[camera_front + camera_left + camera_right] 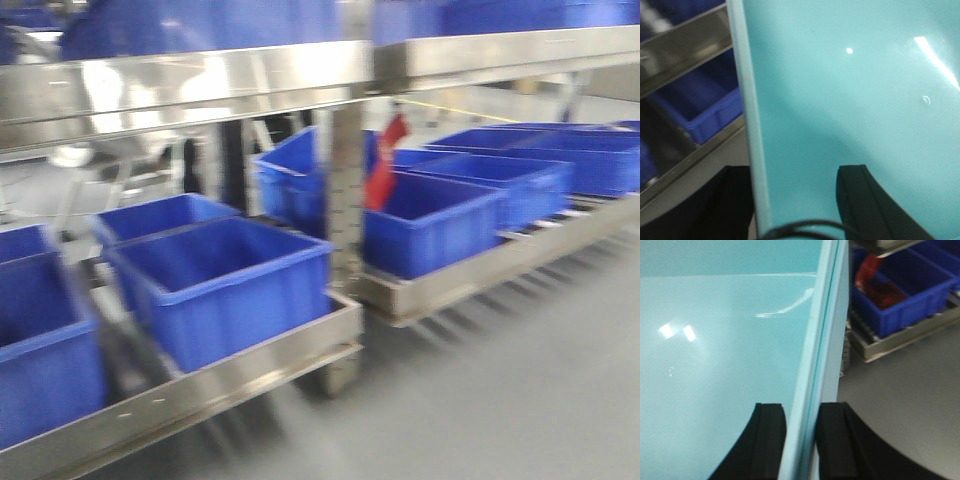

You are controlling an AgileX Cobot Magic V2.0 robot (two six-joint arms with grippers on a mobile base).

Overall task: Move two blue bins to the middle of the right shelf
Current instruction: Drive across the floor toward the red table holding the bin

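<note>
1. Shelves: brushed steel with shiny flat rails. The left shelf and right shelf meet at a punched upright post. The front view is motion-blurred.
2. Floor: smooth plain grey.
3. Turquoise panel: pale, glossy and hard, with light spots reflecting off it. It fills most of both wrist views and has a straight raised edge. Can't tell what it belongs to.
4. Blue bins: deep blue plastic, boxy and open-topped with thick rims. They sit in rows on the lower level of both shelves, with more blue shapes on the level above. One bin by the post is tilted.
5. Left gripper: black fingers stand apart, one on each side of the panel's edge. One is against the edge and the other is well inside it. Can't tell if it grips.
6. Right gripper: black ribbed fingers are pressed close on both sides of the panel's edge, clamping it.
7. Red tag: small and floppy, beside the post and over a right-shelf bin.
</note>
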